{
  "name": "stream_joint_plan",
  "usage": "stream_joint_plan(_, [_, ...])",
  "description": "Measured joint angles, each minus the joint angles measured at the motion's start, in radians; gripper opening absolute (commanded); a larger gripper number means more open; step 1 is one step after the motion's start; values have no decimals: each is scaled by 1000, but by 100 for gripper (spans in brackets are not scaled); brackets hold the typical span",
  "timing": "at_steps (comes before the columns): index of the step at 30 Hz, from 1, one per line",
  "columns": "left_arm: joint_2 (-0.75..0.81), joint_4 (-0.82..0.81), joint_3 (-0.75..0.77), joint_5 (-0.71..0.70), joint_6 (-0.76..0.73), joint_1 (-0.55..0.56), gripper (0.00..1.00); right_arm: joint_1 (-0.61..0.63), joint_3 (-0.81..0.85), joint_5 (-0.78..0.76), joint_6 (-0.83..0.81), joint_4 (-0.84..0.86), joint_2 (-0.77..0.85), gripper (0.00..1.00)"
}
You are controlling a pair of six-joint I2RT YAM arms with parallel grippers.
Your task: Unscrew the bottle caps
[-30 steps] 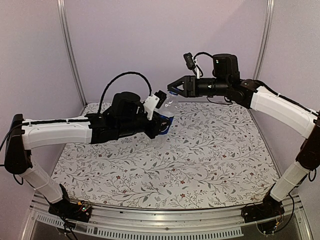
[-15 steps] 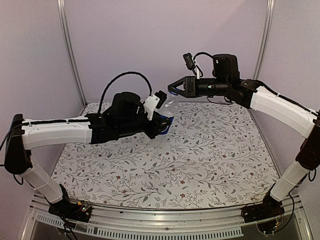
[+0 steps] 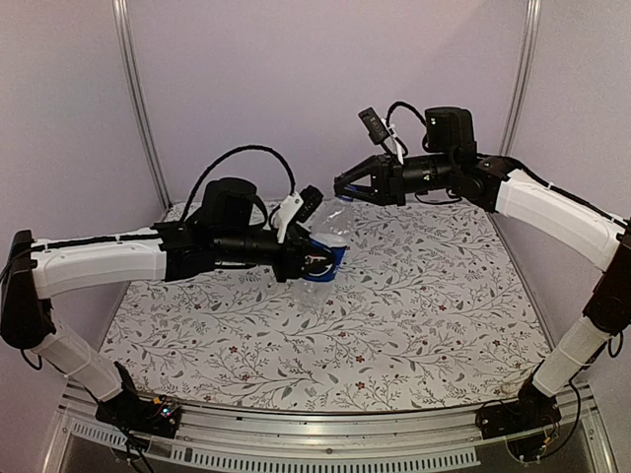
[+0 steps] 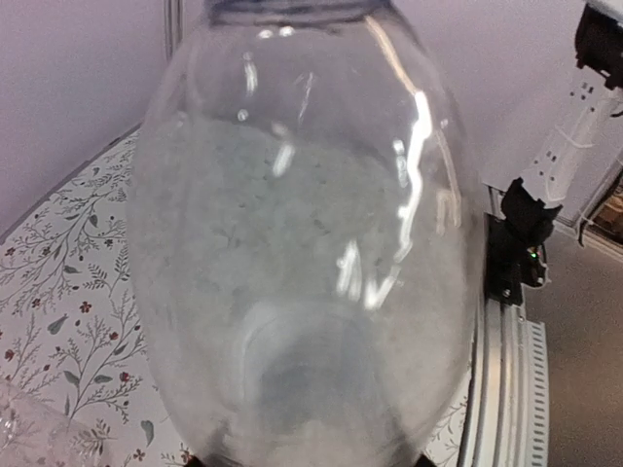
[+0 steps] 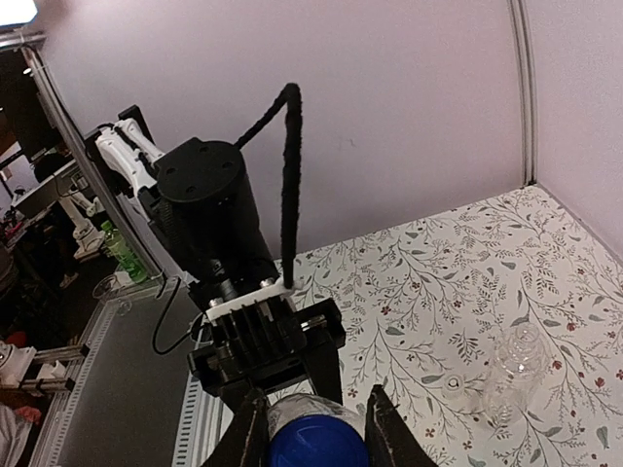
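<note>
Bottle (image 4: pixel 302 243) fills the left wrist view, hiding the left tool (image 3: pixel 317 262).

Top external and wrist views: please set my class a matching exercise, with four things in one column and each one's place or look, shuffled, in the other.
Things
1. blue cap
2. labelled bottle
3. plain bottle
4. table

Places or looks
A. down on the table, no gripper on it
B. floral print
C. between the fingers of the right gripper
D. held in the air by the left gripper

Pairs: 1-C, 2-D, 3-A, 4-B
</note>
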State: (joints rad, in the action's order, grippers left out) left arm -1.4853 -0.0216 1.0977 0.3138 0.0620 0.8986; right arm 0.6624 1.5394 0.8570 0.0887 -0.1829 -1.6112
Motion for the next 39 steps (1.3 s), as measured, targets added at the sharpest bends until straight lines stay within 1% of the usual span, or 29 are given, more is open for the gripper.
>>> stream_joint_plan(5, [20, -2, -33, 272, -1, -42, 31, -10, -13, 224, -120, -10, 0, 13])
stream_joint_plan(8, [21, -3, -35, 402, 3, -53, 31, -10, -13, 304, -155, -12, 0, 15])
stream_joint_plan(10, [21, -3, -35, 457, 10, -56, 31, -10, -13, 345, -171, -13, -1, 17])
stream_joint_plan(14, [21, -3, -35, 494, 21, -59, 30, -10, -13, 373, -184, -13, -4, 22])
stream_joint_plan(16, [21, -1, -35, 494, 23, -61, 29, -10, -13, 372, -183, -13, -6, 27])
stream_joint_plan(18, [20, 2, -35, 486, 24, -62, 29, -10, -13, 357, -183, -15, -6, 37])
stream_joint_plan(21, [19, 6, -35, 463, 24, -63, 29, -10, -13, 315, -182, -26, -6, 56])
stream_joint_plan(22, [19, 6, -34, 453, 26, -64, 29, -13, -13, 296, -173, -32, -6, 65])
stream_joint_plan(25, [19, 6, -32, 415, 27, -67, 29, -23, -13, 239, -154, -45, -6, 79])
stream_joint_plan(27, [19, 5, -31, 387, 27, -67, 29, -25, -13, 207, -135, -47, -6, 86])
stream_joint_plan(30, [18, 6, -31, 326, 27, -67, 29, -27, -13, 146, -107, -50, -5, 91])
stream_joint_plan(32, [13, 6, -29, 286, 29, -67, 28, -27, -13, 97, -81, -50, 0, 93])
stream_joint_plan(35, [2, 6, -22, 229, 36, -67, 28, -27, -13, 19, -31, -47, 16, 93])
stream_joint_plan(39, [-9, 7, -18, 143, 42, -61, 28, -27, -13, -88, 67, -8, 40, 91])
